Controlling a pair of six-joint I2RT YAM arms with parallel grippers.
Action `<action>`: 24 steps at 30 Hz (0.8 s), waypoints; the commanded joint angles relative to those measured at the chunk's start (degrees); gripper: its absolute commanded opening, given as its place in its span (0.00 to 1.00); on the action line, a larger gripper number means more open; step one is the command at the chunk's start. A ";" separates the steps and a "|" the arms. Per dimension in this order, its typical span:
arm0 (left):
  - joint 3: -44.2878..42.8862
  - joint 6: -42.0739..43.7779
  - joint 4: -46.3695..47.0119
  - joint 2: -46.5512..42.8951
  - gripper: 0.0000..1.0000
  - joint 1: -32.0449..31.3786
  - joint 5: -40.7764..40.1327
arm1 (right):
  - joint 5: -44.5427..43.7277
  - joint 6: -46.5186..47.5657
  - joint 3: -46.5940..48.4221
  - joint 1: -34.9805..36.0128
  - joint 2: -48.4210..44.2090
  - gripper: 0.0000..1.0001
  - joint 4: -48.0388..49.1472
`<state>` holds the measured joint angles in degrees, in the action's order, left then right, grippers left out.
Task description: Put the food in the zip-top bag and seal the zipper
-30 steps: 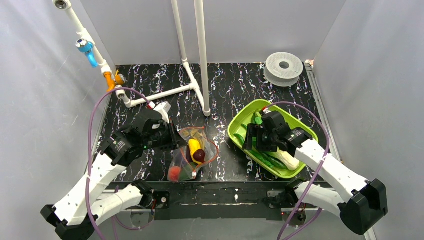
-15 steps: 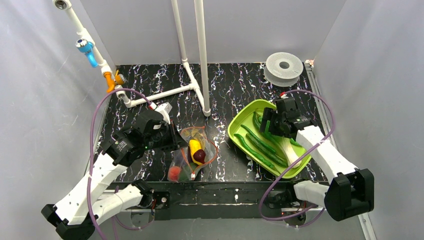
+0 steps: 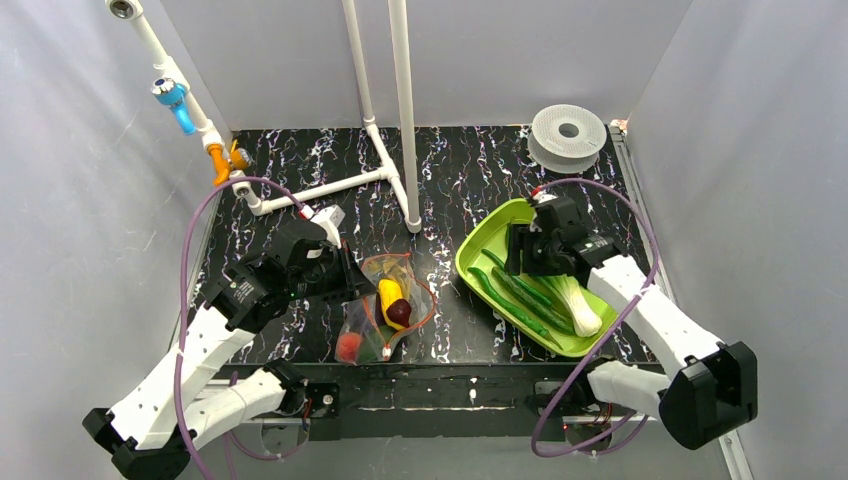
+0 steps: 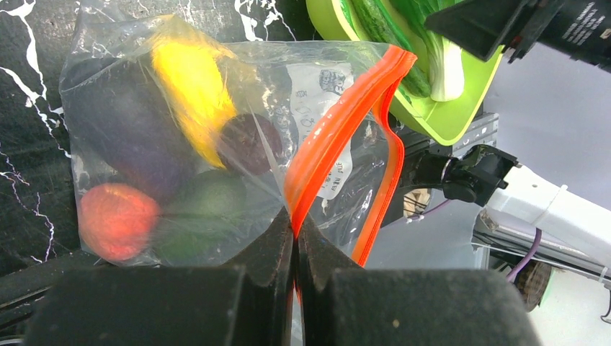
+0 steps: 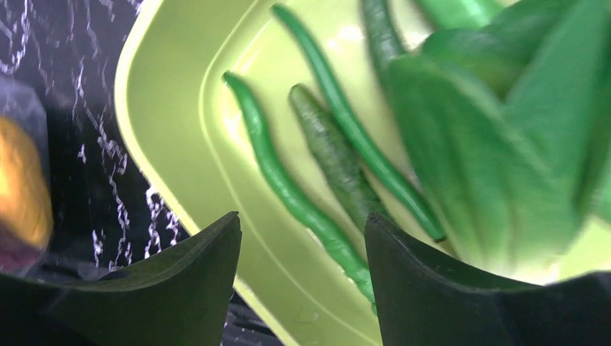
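The right claw [image 5: 302, 245], jaws apart and empty, is swinging back over the long green vegetables [image 5: 281, 180] in the tray [image 5: 166, 115], likely lining up another pick. The left claw [image 4: 294, 229] is staying clamped on the zipper [image 4: 335, 133], holding the zip-top bag [image 4: 310, 79] open on the table [image 3: 450, 170].

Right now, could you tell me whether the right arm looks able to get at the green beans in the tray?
Probably yes: the open right hand hangs above the green beans in the lime-green tray, nothing covering them.
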<state>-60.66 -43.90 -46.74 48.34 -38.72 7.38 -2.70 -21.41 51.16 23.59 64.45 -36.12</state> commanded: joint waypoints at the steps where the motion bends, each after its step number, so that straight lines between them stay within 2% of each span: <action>1: -0.48 0.65 -0.43 0.31 0.00 0.13 1.26 | 3.00 1.86 -0.47 3.16 3.19 0.68 -0.87; 9: 0.02 -0.08 -0.20 0.13 0.00 0.05 1.67 | -2.98 3.58 3.79 3.98 16.45 0.56 -7.27; 14: 0.36 -0.40 0.03 0.07 0.00 0.07 2.21 | -4.78 4.00 5.69 5.33 21.20 0.49 -7.91; 17: 0.12 -0.32 -0.27 0.15 0.00 0.13 2.23 | -8.91 4.15 6.59 6.18 23.20 0.44 -7.69; 21: -0.19 -0.22 -0.52 0.50 0.00 0.10 2.43 | -11.58 4.51 7.65 6.78 25.75 0.44 -6.61; 24: -0.39 -0.11 -0.56 0.62 0.00 0.13 2.83 | -14.28 5.01 9.39 8.25 29.14 0.52 -7.34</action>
<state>-60.66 -44.14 -46.74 48.80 -38.72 8.93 -11.88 -17.67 57.01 30.30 90.19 -42.54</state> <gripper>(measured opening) 0.008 0.473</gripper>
